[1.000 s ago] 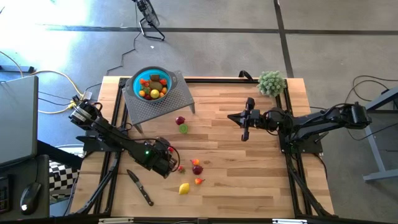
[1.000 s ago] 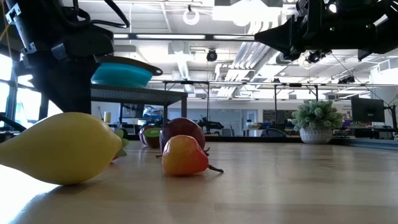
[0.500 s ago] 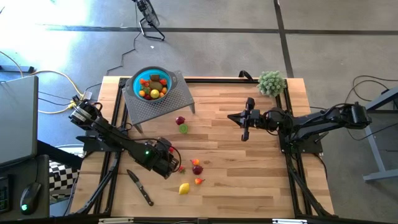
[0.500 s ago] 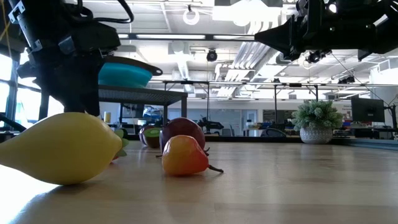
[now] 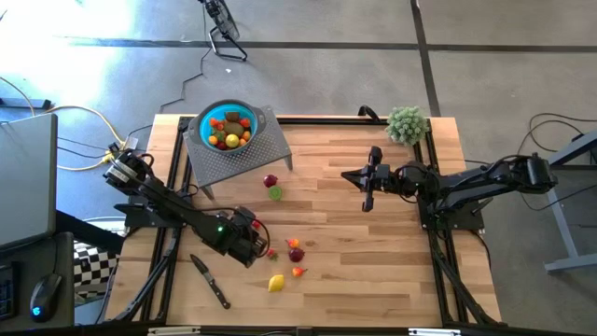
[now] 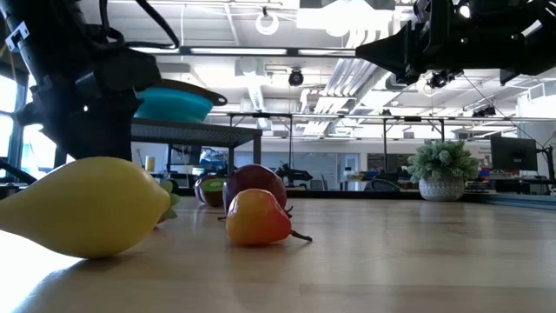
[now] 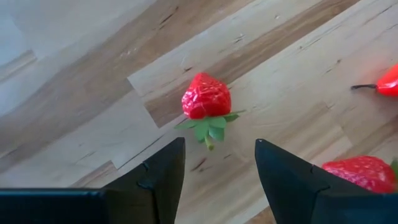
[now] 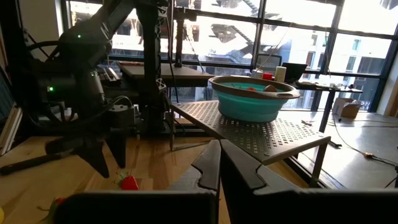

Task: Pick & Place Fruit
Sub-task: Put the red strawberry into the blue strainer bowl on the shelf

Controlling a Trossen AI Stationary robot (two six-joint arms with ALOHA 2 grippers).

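High view: bowl (image 5: pixel 227 128) at 11 o'clock holds several fruits, about seven remain on the desk (image 5: pixel 373 271); left pincer (image 7: pixel 216 163) part-open over a strawberry (image 7: pixel 206 97), right pincer (image 5: pixel 367 203) shut.

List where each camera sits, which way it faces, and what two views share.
High view: overhead, straight down; both arms, teal bowl.
Low view: tabletop height, facing the room; yellow fruit close, arms above.
Left wrist view: open fingers facing a strawberry.
Right wrist view: shut fingers; shares the teal bowl with the high and low views.
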